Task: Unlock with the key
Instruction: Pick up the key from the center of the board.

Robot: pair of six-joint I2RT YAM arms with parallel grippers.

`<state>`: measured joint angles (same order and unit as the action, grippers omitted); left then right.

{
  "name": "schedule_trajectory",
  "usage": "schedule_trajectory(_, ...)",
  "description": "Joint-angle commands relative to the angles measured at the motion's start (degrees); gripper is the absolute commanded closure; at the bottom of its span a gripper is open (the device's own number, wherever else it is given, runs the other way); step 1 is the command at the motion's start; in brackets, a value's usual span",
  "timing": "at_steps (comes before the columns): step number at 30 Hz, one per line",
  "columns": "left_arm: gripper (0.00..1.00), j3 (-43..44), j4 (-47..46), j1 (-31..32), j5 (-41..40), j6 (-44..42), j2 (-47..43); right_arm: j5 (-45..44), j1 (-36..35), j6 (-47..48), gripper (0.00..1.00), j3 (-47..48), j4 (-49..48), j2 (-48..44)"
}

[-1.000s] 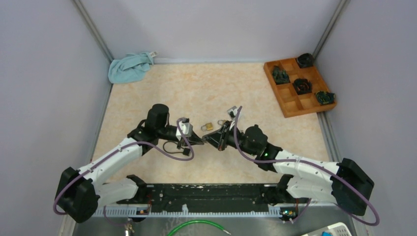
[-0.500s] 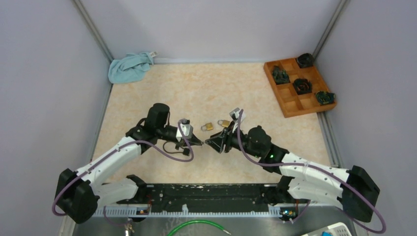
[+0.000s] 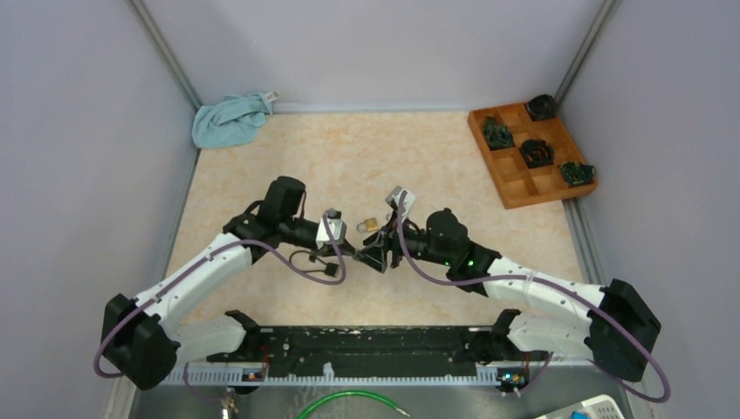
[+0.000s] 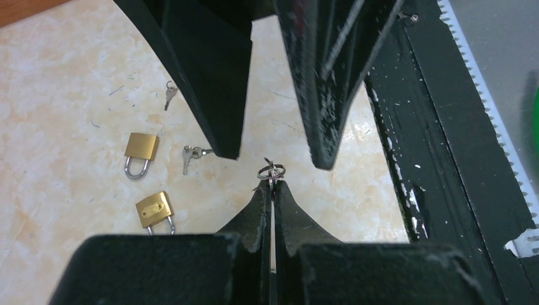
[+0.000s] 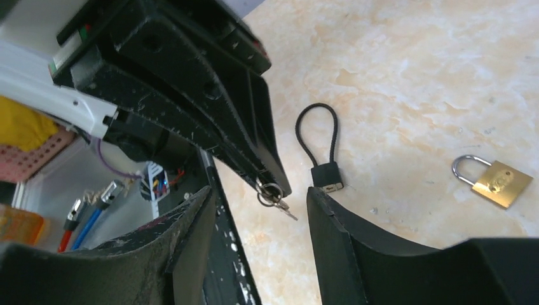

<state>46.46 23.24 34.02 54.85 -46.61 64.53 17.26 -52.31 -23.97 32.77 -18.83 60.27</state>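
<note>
Where the left end effector (image 4: 271,188) meets its pressed-together tips, it pinches the thin wire key ring (image 4: 271,170). Squat brass padlocks (image 4: 141,147) lie nearby on the mottled desk (image 4: 63,76). The right end effector (image 5: 259,193) is spread, with one finger on either side of the ring. Both arms stretch low and point at each other.

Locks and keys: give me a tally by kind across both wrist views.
brass padlocks and: 2
black cable lock: 1
loose keys and, not held: 2
key on a ring, pinched in the left gripper: 1
Total: 6
</note>
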Motion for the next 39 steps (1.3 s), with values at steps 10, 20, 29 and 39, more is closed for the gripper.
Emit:
schedule_trajectory(10, 1.00, 7.7, 12.8, 0.2, 1.2, -6.8, 2.1, 7.2, 0.3, 7.4, 0.76, 6.2, -0.6, 2.8)
schedule_trajectory(20, 1.00, 9.4, 14.9, 0.2, 2.0, -7.3, 2.7, 8.2, 0.1, 8.2, 0.80, 7.2, 0.8, 2.3)
schedule_trajectory(29, 1.00, 10.6, 15.4, 0.2, 1.9, -7.1, 3.3, 10.5, -0.5, 7.8, 1.00, 8.4, 1.8, 3.8)
schedule_trajectory(39, 0.34, 8.3, 11.7, 0.2, 2.3, 0.5, 0.2, 5.7, -0.5, -1.3, 1.00, 2.0, -11.7, 0.1)
